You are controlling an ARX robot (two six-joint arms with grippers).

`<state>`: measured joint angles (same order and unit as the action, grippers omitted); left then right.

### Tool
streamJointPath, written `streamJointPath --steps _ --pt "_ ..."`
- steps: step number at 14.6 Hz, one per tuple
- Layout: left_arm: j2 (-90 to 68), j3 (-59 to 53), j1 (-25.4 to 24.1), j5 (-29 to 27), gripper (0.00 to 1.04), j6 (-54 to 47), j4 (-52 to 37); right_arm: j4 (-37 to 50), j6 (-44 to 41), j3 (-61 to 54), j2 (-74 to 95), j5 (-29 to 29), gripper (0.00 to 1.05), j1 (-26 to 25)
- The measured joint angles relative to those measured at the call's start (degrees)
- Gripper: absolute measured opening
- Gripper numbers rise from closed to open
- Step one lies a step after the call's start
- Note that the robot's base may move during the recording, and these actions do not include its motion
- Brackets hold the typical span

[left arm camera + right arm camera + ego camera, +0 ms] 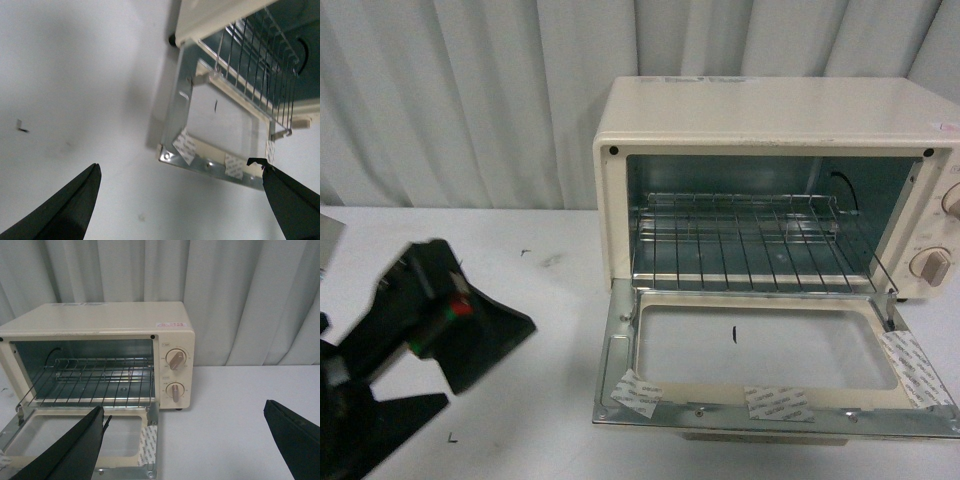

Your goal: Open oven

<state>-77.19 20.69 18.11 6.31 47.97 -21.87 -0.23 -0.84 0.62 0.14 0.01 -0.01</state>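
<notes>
Left wrist view caught the left gripper (pixel 175 165) with fingers (pixel 70 210) spread wide above the white surface (pixel 75 75); the fingers of the right gripper (pixel 184 407) were equally parted. Beyond them the oven (pixel 770 110) sat on the surface's right side, door (pixel 620 350) dropped flat, its pale stickers (pixel 775 402) printed too finely to read. A red-lettered label (pixel 171 325) on top was illegible too. Grey pleated curtains (pixel 470 100) hung behind.
</notes>
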Motion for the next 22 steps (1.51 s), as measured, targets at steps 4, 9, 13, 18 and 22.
streamJointPath --steps 4,9,13,18,22 --pt "17.9 -9.0 -6.3 -17.2 0.71 -29.3 -20.5 0.0 0.0 0.0 0.0 0.0 0.98 0.0" --pt "24.7 -12.2 -9.2 -15.5 0.42 -42.8 -22.6 0.0 0.0 0.0 0.0 0.0 0.98 0.0" --pt "30.8 -15.8 -11.5 -12.8 0.10 -46.5 -18.2 0.0 0.0 0.0 0.0 0.0 0.98 0.0" --pt "41.7 -20.1 -17.9 -6.3 0.02 -47.0 -12.2 0.0 0.0 0.0 0.0 0.0 0.98 0.0" --pt "54.9 -20.2 -17.9 -6.3 0.02 -47.0 -0.5 0.0 0.0 0.0 0.0 0.0 0.98 0.0"
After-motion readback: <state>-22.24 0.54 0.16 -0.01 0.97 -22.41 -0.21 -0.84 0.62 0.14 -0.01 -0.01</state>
